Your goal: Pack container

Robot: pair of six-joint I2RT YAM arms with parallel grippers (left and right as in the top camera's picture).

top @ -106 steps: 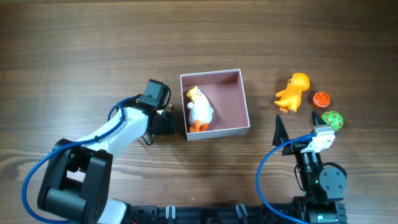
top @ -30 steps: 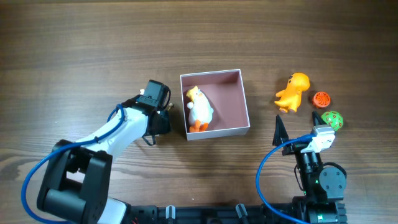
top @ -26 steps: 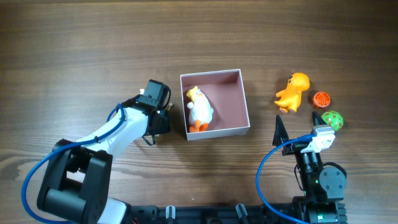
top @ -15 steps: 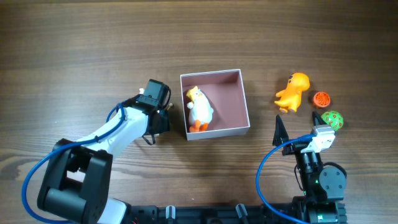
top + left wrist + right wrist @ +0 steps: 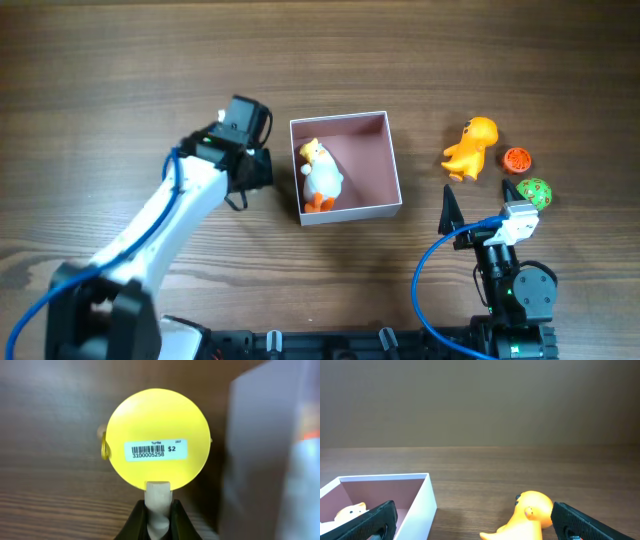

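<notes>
The container (image 5: 392, 170), a white-walled box with a pink-brown inside, stands mid-table with a white and yellow duck toy (image 5: 321, 176) lying in it. Just left of it, my left gripper (image 5: 258, 168) is shut on the white stem of a round yellow disc toy (image 5: 159, 437) with a barcode sticker; its fingers (image 5: 137, 519) pinch the stem. The container's wall (image 5: 260, 460) shows blurred at the right of the left wrist view. From above, the disc is hidden under the gripper. My right gripper (image 5: 480, 202) stands open near the front right, holding nothing, facing the container (image 5: 422, 497) and an orange dinosaur (image 5: 532, 515).
Right of the container lie the orange dinosaur (image 5: 472, 148), a small orange-red disc (image 5: 517, 158) and a green ball (image 5: 535, 191) close by the right gripper. Bare wooden tabletop (image 5: 150, 70) stretches round them.
The left gripper has shut on the yellow disc toy's stem, and the left arm has risen and moved toward the table's far side. The right arm has not moved.
</notes>
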